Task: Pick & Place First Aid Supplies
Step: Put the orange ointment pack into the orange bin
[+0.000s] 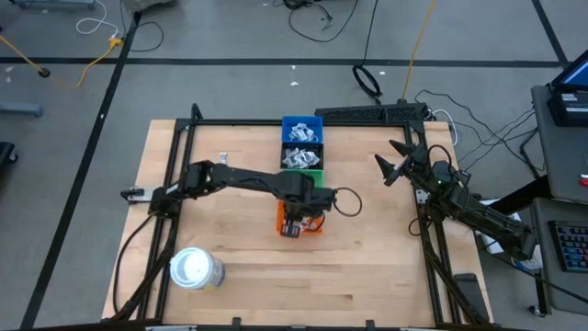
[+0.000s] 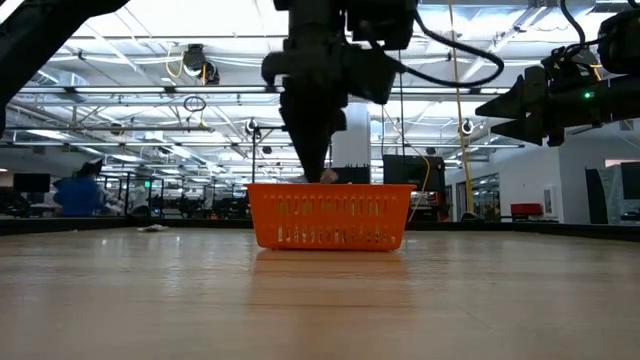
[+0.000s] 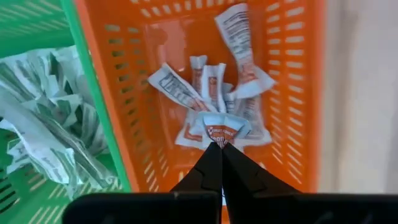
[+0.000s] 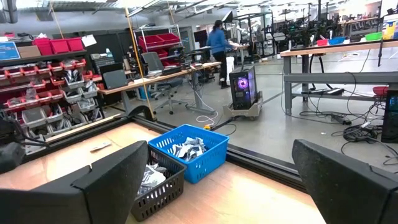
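Packet (image 3: 221, 132) clamped in the left tool (image 3: 221, 148), tips pinched together on its lower edge, right over the orange bin (image 3: 292, 93). It's a small white piece w/ reddish print, hanging just above a loose heap of similar strips (image 3: 211, 93) already lying in that bin. Low view shows the left tool (image 2: 318, 165) dipped down to rim level of the orange bin (image 2: 330, 215), so this looks like the drop-off step. To do it well: hold centred over the heap, not drifting toward the wall shared w/ the green bin (image 3: 43, 37), then part the tips fully so the thin wrapper doesn't cling to one of them; a straight lift after that should avoid dragging other strips out. Green bin next door holds slim pale wrappers (image 3: 43, 137); in the high view the blue bin (image 1: 302, 129) past it carries white packets too. Right tool (image 1: 397, 164) waits off to the side near the bench (image 1: 386, 267) edge, its fingers (image 4: 118, 180) spread wide apart & empty. White tub (image 1: 196, 269) sits near the front left of the bench, well apart from the bins. Person in blue visible far back in the room, nowhere near the action.
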Controlling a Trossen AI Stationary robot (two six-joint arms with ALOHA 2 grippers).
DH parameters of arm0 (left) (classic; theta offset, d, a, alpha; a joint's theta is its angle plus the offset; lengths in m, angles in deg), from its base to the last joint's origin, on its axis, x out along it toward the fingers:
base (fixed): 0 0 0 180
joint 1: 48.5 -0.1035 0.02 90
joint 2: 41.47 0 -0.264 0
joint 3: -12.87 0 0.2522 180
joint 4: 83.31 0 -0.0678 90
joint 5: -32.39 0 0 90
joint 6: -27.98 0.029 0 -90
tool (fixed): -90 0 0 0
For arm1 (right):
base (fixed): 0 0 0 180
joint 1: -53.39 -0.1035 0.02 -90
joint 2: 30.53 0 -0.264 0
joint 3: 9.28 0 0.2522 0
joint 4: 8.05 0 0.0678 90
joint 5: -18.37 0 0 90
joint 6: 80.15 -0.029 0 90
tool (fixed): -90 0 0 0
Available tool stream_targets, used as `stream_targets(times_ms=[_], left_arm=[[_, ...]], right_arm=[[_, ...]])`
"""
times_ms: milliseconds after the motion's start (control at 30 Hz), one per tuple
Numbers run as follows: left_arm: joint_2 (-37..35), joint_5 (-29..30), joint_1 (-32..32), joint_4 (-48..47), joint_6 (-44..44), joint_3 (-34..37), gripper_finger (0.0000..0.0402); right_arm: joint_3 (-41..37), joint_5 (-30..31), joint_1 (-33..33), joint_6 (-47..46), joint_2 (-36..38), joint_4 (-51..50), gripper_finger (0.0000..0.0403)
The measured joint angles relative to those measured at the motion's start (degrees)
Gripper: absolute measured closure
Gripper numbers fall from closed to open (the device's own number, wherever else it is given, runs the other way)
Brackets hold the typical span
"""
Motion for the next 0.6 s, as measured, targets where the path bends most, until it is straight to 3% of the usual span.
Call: stream_targets(times_ms=[233,367,467,600], left_arm=[[0.00,1.64,0.75,5.53,-2.90,4.75,0.0401],[0.00,-0.39,0.84,5.78,-2.89,5.00,0.0388],[0.00,-2.03,0.86,5.78,-2.07,5.00,0.0351],[0.00,-6.55,0.74,6.48,-3.14,5.00,0.0268]], right_arm=[[0.01,0.00,0.01,0.00,0.00,0.00,0.0009],[-0.01,0.00,-0.01,0.00,0.00,0.00,0.0009],[-0.01,0.00,0.00,0.00,0.00,0.00,0.0009],[-0.01,0.00,0.01,0.00,0.00,0.00,0.0009]])
